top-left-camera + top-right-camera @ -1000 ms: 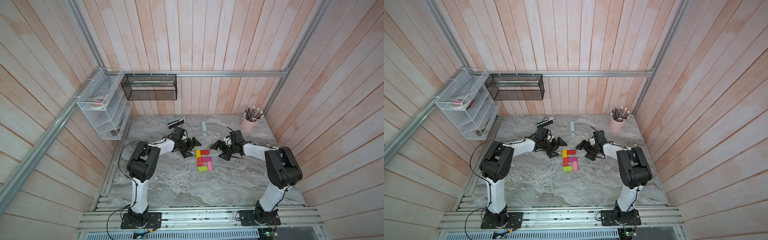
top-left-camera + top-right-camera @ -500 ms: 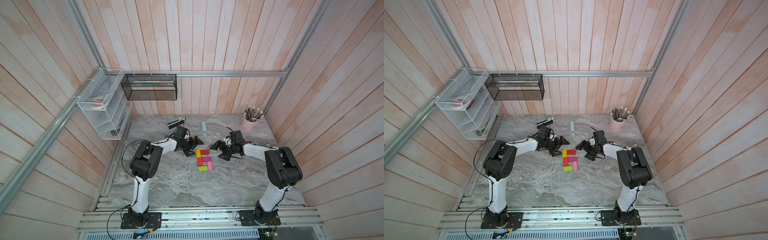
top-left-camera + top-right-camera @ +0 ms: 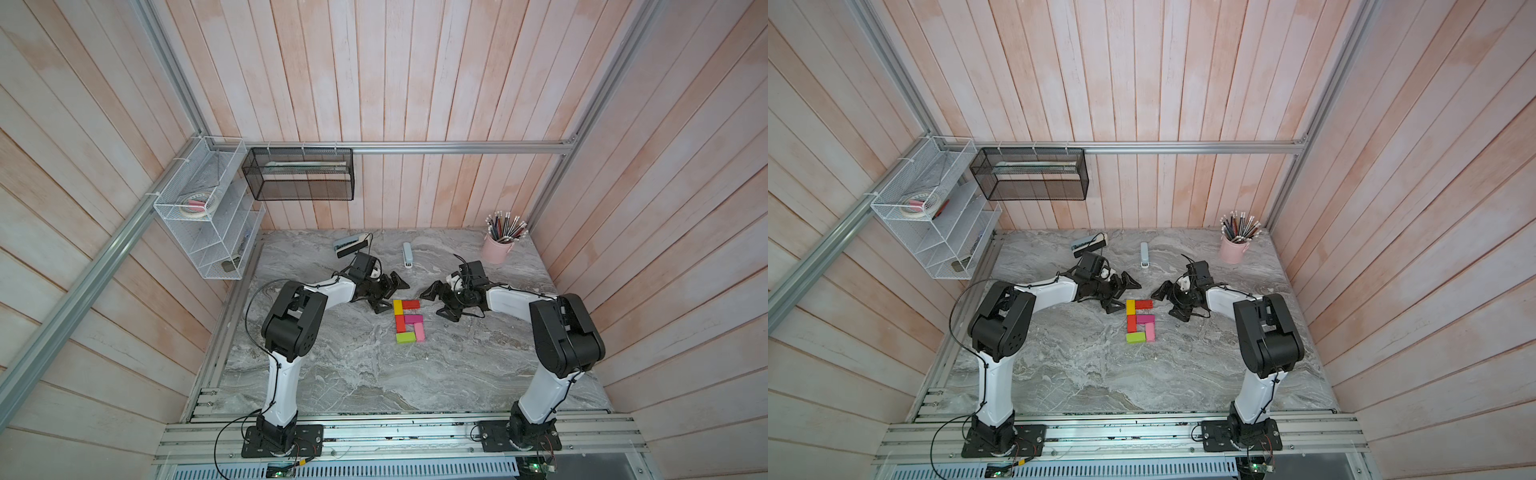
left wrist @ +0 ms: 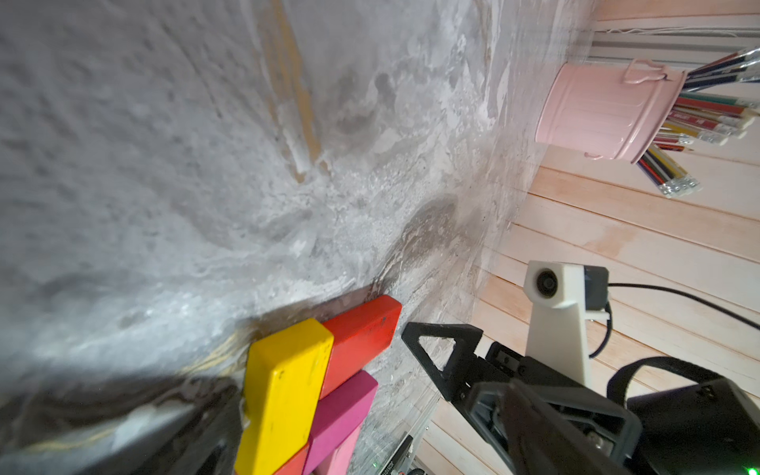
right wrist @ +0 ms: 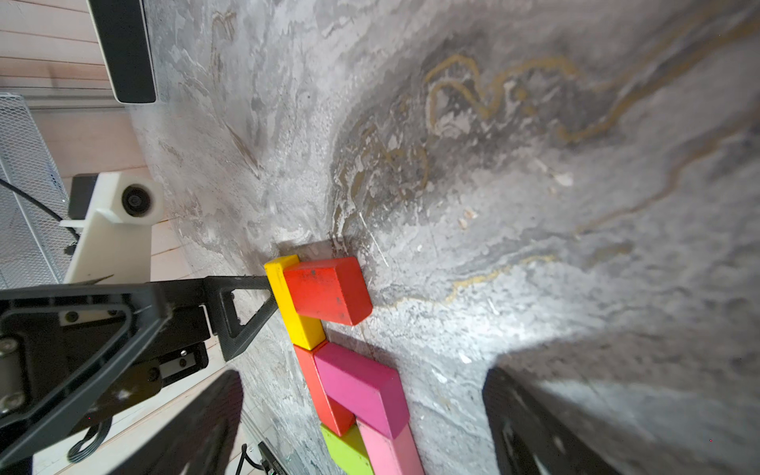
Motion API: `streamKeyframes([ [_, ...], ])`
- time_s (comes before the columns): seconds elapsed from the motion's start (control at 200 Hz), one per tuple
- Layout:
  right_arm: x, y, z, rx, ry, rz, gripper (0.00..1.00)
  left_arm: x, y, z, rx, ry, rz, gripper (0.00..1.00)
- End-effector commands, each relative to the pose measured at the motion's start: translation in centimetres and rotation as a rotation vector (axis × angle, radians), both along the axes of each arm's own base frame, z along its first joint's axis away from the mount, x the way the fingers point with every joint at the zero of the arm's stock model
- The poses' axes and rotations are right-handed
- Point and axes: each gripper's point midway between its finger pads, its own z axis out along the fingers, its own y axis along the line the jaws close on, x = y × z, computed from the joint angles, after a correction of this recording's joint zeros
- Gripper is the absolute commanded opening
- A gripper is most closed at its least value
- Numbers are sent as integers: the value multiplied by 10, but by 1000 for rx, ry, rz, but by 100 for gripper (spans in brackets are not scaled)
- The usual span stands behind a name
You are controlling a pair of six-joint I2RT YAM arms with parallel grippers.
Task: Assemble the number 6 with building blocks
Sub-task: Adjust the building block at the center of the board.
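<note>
The left gripper (image 3: 390,296) is seen with its jaws spread and nothing between them. One of its fingers (image 5: 238,283) is set just beside the yellow brick (image 3: 398,307), on the side away from the other bricks; whether contact is made cannot be told. The right gripper (image 3: 439,303) is likewise opened wide and empty. It is found a little apart on the opposite side of the yellow brick, past the red brick (image 3: 411,304) that is butted against it.

The number 6 (image 3: 408,321) is laid flat on the marble tabletop (image 3: 374,374) between the two grippers, with the yellow brick at its far left corner. In line with the yellow brick, toward the robot bases, a second red brick (image 3: 400,323) is set end to end. A magenta brick (image 3: 414,319) is laid beside that, a light pink brick (image 3: 420,331) is placed below the magenta one, and the foot is closed by a lime green brick (image 3: 406,337).

Beyond the yellow brick, toward the back wall, a grey-white stapler (image 3: 408,254) is seen well apart. A pink pencil bucket (image 3: 497,249) is stood farther off to the right.
</note>
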Motion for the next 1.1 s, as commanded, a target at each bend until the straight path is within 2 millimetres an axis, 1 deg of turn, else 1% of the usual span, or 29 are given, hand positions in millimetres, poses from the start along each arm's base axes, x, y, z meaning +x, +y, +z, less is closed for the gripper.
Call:
streamKeyframes([
  [0.0, -1, -1, 4, 5, -17, 15, 94, -8, 4, -32, 71, 66, 14, 100],
  [0.155, -2, -2, 5, 3, -21, 16, 94, -10, 9, -33, 99, 69, 20, 99],
  [0.245, -5, -3, 5, -1, -22, 19, 94, -10, 26, -33, 170, 59, 58, 99],
  [0.29, -7, -3, 6, -3, -26, 20, 94, -10, 35, -31, 178, 54, 79, 99],
  [0.385, -13, -6, 3, -20, -19, 30, 94, -17, 52, -30, 183, 65, 105, 99],
  [0.43, -17, -8, 1, -30, -12, 33, 94, -22, 59, -31, 190, 72, 110, 99],
  [0.505, -24, -10, -2, -34, -2, 36, 94, -34, 65, -31, 202, 82, 98, 99],
  [0.64, -35, -13, -8, -33, 19, 29, 94, -63, 67, -34, 195, 127, 69, 99],
  [0.665, -37, -14, -9, -34, 23, 27, 94, -71, 67, -37, 201, 141, 61, 99],
  [0.81, -41, -15, -10, -37, 42, 20, 94, -106, 67, -41, 181, 200, 62, 99],
  [0.89, -44, -17, -9, -45, 47, 19, 94, -122, 68, -43, 161, 229, 82, 99],
  [0.975, -46, -18, -9, -48, 54, 20, 94, -132, 70, -43, 153, 246, 100, 99],
  [1.095, -49, -21, -10, -58, 61, 19, 94, -137, 61, -38, 129, 254, 99, 99],
])
